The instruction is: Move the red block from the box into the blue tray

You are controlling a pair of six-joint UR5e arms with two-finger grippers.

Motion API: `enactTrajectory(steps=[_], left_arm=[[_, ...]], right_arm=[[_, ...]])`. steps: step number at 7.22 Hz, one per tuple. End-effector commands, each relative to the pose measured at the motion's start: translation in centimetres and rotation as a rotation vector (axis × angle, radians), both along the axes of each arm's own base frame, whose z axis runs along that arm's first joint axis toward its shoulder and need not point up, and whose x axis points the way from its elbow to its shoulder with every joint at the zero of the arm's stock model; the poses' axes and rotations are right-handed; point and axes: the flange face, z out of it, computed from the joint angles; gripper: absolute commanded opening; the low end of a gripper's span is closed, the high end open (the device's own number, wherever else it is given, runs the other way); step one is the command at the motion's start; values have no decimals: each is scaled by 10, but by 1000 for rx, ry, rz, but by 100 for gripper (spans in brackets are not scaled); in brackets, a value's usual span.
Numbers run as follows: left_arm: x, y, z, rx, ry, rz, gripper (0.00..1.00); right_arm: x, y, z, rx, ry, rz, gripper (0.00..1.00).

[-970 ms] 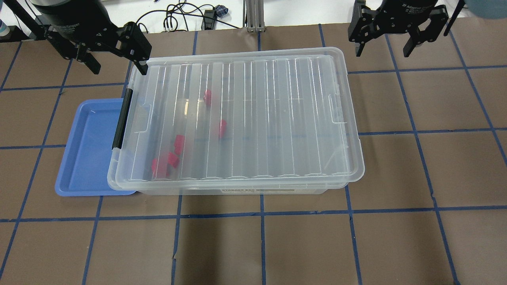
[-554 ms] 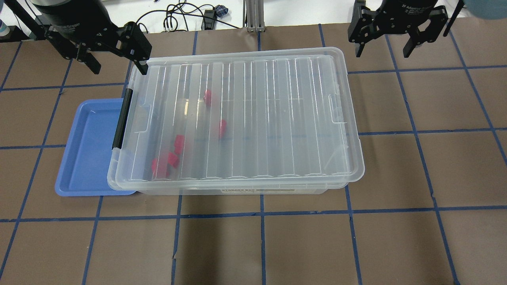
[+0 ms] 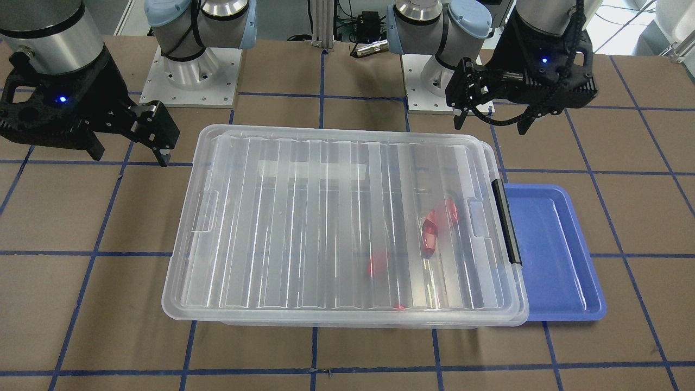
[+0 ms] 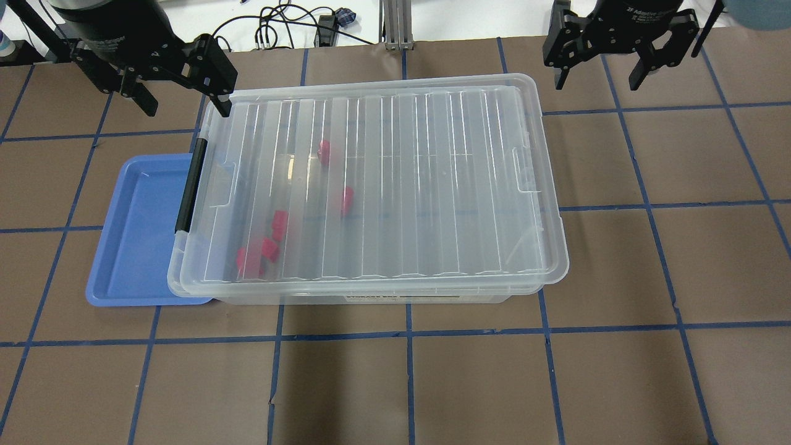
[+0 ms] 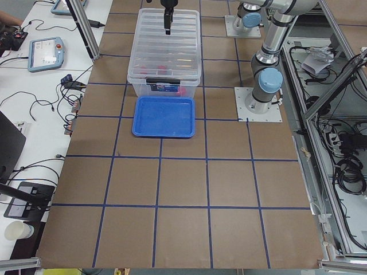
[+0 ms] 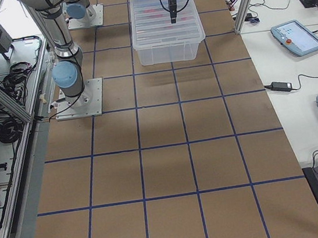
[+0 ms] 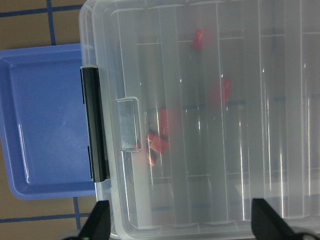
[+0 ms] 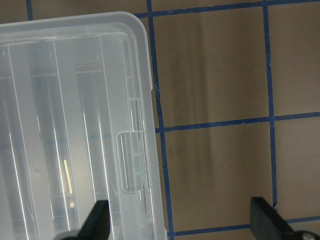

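The box is a clear bin with its ribbed lid on and a black latch at its left end. Several red blocks show blurred through the lid in the box's left half, and also in the left wrist view. The blue tray lies empty against the latch end, partly under the box rim. My left gripper hangs open above the box's far left corner. My right gripper hangs open beyond the far right corner, over the table. Both are empty.
The table is brown board with a blue tape grid. Cables and a metal post lie past the far edge. In the front-facing view the two arm bases stand behind the box.
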Motion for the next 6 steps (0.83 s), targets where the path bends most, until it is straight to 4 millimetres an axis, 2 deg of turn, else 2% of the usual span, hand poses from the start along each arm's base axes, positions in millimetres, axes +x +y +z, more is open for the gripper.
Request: enactTrajectory(steps=[1, 2, 3, 4, 6], left_arm=[[0, 1, 2, -4, 0, 0, 100], [0, 1, 2, -5, 0, 0, 100], [0, 1, 2, -6, 1, 0, 100], [0, 1, 3, -7, 0, 0, 100], [0, 1, 3, -7, 0, 0, 100]], right_arm=[[0, 1, 3, -6, -2, 4, 100], [0, 1, 4, -11, -2, 4, 100], [1, -1, -4, 6, -1, 7, 100], [1, -5, -38, 67, -2, 7, 100], [1, -6, -110, 57, 0, 28, 100]])
